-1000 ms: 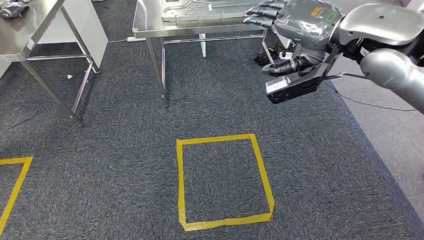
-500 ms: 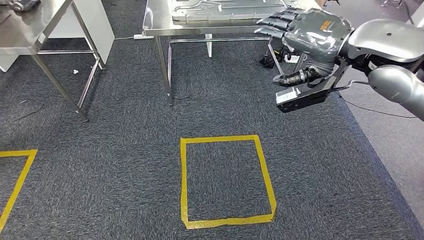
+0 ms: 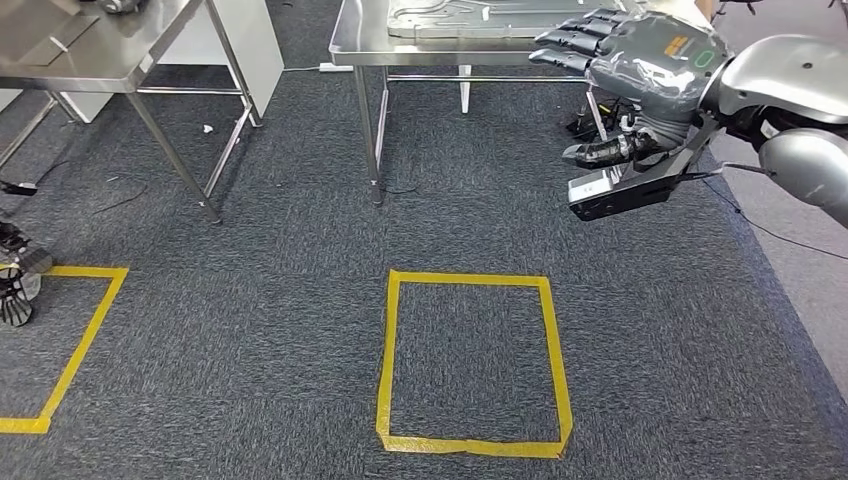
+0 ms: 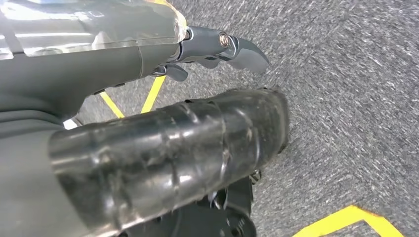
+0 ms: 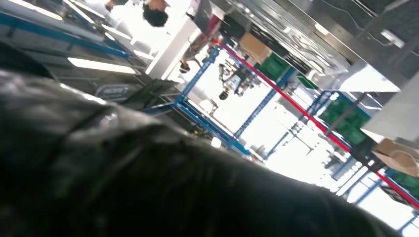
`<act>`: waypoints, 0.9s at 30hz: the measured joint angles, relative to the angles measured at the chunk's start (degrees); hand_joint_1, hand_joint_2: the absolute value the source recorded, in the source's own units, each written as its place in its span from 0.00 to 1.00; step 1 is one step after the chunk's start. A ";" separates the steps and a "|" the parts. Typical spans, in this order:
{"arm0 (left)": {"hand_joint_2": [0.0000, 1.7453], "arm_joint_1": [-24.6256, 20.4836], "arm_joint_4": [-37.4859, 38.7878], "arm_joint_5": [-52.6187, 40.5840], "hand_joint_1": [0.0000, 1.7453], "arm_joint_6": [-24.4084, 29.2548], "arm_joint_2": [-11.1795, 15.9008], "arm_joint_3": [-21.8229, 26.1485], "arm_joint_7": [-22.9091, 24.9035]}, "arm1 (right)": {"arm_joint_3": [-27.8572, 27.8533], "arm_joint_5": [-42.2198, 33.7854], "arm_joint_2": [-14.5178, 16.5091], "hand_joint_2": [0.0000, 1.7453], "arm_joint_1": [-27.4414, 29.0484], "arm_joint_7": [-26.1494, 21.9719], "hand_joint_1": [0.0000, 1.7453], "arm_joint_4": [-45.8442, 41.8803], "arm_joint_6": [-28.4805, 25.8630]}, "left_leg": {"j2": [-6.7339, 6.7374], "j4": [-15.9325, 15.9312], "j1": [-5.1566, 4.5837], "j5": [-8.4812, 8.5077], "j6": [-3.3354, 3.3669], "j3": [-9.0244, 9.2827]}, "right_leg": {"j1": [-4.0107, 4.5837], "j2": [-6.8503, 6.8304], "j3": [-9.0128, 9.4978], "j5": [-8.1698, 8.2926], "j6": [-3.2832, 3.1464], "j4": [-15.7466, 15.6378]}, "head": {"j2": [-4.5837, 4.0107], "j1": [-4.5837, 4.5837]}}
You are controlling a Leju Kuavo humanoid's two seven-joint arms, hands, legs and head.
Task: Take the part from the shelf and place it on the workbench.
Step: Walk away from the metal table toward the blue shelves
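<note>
My right hand (image 3: pixel 650 60) is raised at the upper right of the head view, its fingers stretched toward the steel workbench (image 3: pixel 440 48). Under its palm hangs its wrist camera mount, a flat black bar with a white label; the hand holds nothing. The hand is level with the workbench's near right corner, above the carpet. A grey moulded panel (image 3: pixel 480 14) lies on the workbench top. In the left wrist view my left hand (image 4: pixel 163 123) hangs over the carpet, its thumb and fingers apart and holding nothing.
A second steel table (image 3: pixel 90 50) stands at the far left. A yellow tape square (image 3: pixel 470 362) marks the carpet in front of me, with another (image 3: pixel 60 350) at the left. A small dark ribbed object (image 3: pixel 15 285) sits at the left edge. Blue racking (image 5: pixel 197 98) is behind the right hand.
The whole picture has shifted right and slightly up at the left, so the camera has turned left. My right hand is still empty and in the same pose.
</note>
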 joint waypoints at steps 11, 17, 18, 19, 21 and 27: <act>0.00 -0.08 -0.01 -0.45 0.00 -0.20 0.04 0.39 -0.83 | -1.65 0.04 0.16 0.00 -0.93 -0.21 0.00 -0.36 1.05 | 2.11 -18.36 -0.26 8.34 2.93 9.36 | 0.49 -2.74 0.49 -1.66 2.14 1.52 | 0.00 0.12; 0.00 -0.09 -0.02 -0.77 0.00 0.02 0.01 0.42 -0.84 | -1.48 0.04 -0.31 0.00 -0.44 -0.22 0.00 -0.37 1.07 | -2.47 -18.25 -0.35 9.42 3.32 8.49 | 0.34 2.30 -4.69 -6.46 2.26 13.40 | 0.01 0.16; 0.00 -0.04 -0.02 -0.81 0.00 0.04 0.00 0.42 -0.84 | -1.48 0.04 -0.37 0.00 -0.38 -0.21 0.00 -0.36 1.04 | -3.28 -17.98 -0.35 9.46 3.25 8.31 | 0.33 2.81 -2.83 -4.45 2.10 9.71 | 0.00 0.17; 0.00 0.00 -0.02 -0.85 0.00 0.07 -0.03 0.42 -0.84 | -1.49 0.04 -0.43 0.00 -0.38 -0.21 0.00 -0.36 1.00 | -4.01 -17.69 -0.35 9.47 3.11 8.11 | 0.34 3.88 -0.79 -2.88 1.90 5.59 | -0.01 0.16; 0.00 0.03 -0.02 -0.89 0.00 0.08 -0.07 0.42 -0.85 | -1.51 0.04 -0.48 0.00 -0.39 -0.20 0.00 -0.36 0.93 | -4.86 -17.32 -0.35 9.48 2.88 7.85 | 0.37 5.84 1.83 -1.46 1.62 0.27 | -0.02 0.16; 0.00 0.04 -0.02 -0.90 0.00 0.08 -0.08 0.42 -0.95 | -1.54 0.03 -0.58 0.00 -0.33 -0.20 0.00 -0.46 0.86 | -5.75 -16.99 -0.40 9.61 2.04 7.13 | 0.60 5.02 2.00 -1.04 0.85 -0.64 | 0.00 0.14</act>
